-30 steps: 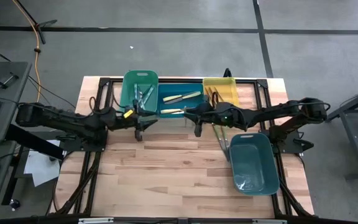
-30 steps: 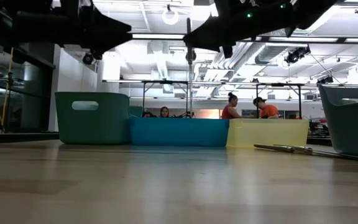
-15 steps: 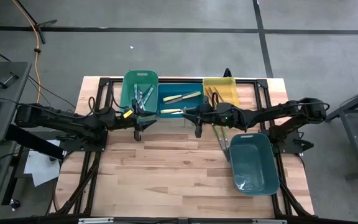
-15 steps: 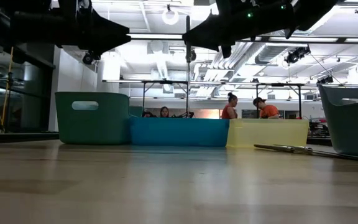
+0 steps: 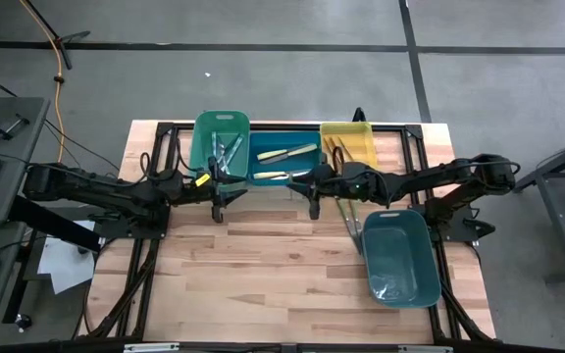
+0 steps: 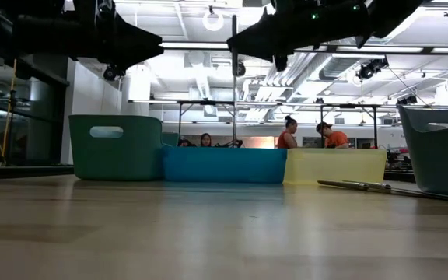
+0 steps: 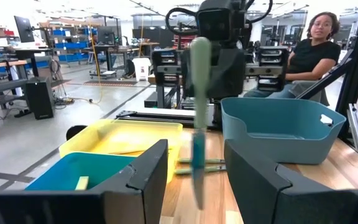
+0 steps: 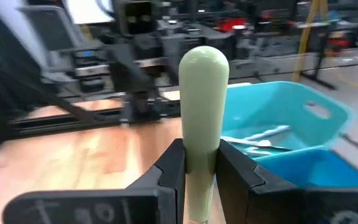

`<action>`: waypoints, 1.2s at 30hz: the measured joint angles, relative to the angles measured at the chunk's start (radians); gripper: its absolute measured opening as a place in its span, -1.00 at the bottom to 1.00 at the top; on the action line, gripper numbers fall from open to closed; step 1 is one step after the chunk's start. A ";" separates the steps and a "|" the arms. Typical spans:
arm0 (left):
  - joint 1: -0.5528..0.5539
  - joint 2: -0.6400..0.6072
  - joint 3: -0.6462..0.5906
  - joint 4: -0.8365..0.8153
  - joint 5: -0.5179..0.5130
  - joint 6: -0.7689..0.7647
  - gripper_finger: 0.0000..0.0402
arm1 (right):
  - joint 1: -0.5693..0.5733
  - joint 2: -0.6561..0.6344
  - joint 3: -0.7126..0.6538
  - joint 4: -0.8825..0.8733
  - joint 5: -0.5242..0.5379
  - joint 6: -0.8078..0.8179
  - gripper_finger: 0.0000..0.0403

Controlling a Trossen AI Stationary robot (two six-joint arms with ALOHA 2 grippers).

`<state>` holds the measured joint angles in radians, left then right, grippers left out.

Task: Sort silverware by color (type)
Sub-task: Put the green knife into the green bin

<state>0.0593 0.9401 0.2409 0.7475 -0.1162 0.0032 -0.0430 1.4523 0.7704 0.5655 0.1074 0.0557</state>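
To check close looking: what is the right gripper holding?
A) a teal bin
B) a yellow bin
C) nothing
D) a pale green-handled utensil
D: the right gripper is shut on the pale green-handled utensil, whose handle stands up between its fingers.

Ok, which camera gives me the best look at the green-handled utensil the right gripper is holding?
The right wrist view: the green-handled utensil fills the frame, clamped between the right gripper's fingers. The left wrist view shows its whole length hanging down, blurred. The low view shows a thin vertical line; the high view hardly shows it.
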 joint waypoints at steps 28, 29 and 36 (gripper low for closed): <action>-0.001 0.000 0.001 -0.075 0.000 -0.080 -0.24 | 0.487 -0.239 0.433 -1.868 0.091 1.238 -0.73; -0.001 0.000 0.001 -0.074 0.001 -0.080 -0.24 | 0.492 -0.239 0.403 -1.859 0.037 1.269 -0.73; -0.001 0.000 0.001 -0.071 0.000 -0.080 -0.24 | 0.493 -0.239 0.207 -1.767 -0.285 1.425 -0.73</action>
<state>0.0586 0.9405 0.2417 0.6762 -0.1157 -0.0765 0.4500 1.2133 0.9773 -1.2016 -0.1775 1.4805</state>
